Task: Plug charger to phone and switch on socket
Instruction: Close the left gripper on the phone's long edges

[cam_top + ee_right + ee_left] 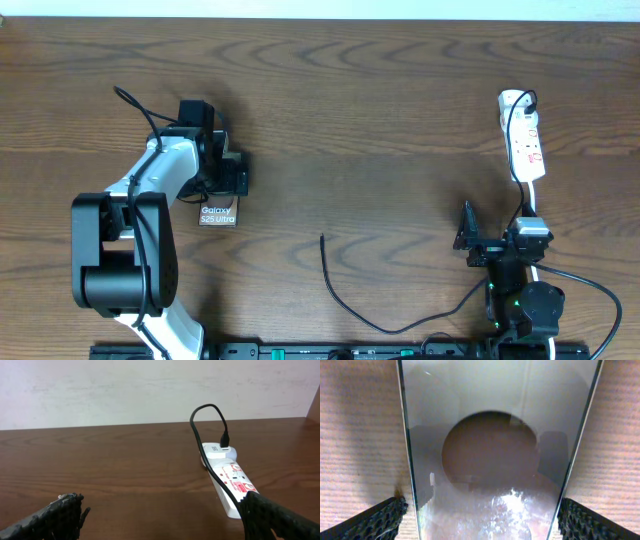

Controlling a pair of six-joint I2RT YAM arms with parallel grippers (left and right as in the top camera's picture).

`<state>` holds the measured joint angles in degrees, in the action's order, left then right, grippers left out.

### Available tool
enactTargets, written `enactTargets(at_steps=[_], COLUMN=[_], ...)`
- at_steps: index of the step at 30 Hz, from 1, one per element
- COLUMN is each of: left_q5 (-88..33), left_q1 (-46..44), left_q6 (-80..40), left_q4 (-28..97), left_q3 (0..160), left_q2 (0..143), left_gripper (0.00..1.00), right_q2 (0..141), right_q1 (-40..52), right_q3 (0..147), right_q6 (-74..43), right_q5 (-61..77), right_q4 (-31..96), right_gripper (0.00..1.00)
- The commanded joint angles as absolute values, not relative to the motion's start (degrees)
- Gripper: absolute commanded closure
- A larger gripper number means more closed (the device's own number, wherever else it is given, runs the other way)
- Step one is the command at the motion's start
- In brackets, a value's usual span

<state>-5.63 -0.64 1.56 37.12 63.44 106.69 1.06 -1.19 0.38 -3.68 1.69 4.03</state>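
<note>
Glossy and dark, the phone (495, 460) fills the left wrist view, lying flat on the table (380, 100). The left gripper (482, 517) hangs over it with jaws spread wide, one finger off each long edge of the phone, gripping nothing (whether the pads brush the edges, I can't tell). The right gripper (167, 512) is well apart from the phone, over on the right arm's side, likewise wide open and empty.

Plugging in looks like the step in hand, hardly begun. The charger (345, 305) has its free tip on bare wood between the phone and the right gripper. Its other end seems already seated in the socket (524, 140), which lies far from the phone, beyond the right gripper. Next, I'd say, that tip needs pinching and carrying to the phone's port.

Nothing lies between tip and phone. The left gripper itself crowds the phone, though, and the port is hidden.
</note>
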Motion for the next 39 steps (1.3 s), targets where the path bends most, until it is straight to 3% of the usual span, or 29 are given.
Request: enactTargets(at_steps=[1, 23, 33, 39], left_q5=[-6.87, -6.85, -6.85, -6.85], left_q1=[-0.73, -0.73, -0.73, -0.73], left_q6=[1.89, 1.89, 1.89, 1.89], left_q4=[37.93, 37.36, 37.15, 36.97], left_q3=[62.08, 62.08, 62.08, 62.08], left_q2=[107.04, 107.04, 107.07, 107.07], left_gripper=[0.01, 0.00, 0.10, 0.11], right_q2=[0.89, 0.89, 0.89, 0.89], right_q1=[-0.67, -0.67, -0.67, -0.67], right_q3=[0.32, 0.32, 0.32, 0.32], right_q6=[-4.23, -4.23, -4.23, -4.23], right_q5=[1.65, 1.65, 1.65, 1.63], right_q4=[4.27, 4.27, 4.25, 4.27], right_gripper=[0.01, 0.01, 0.01, 0.01])
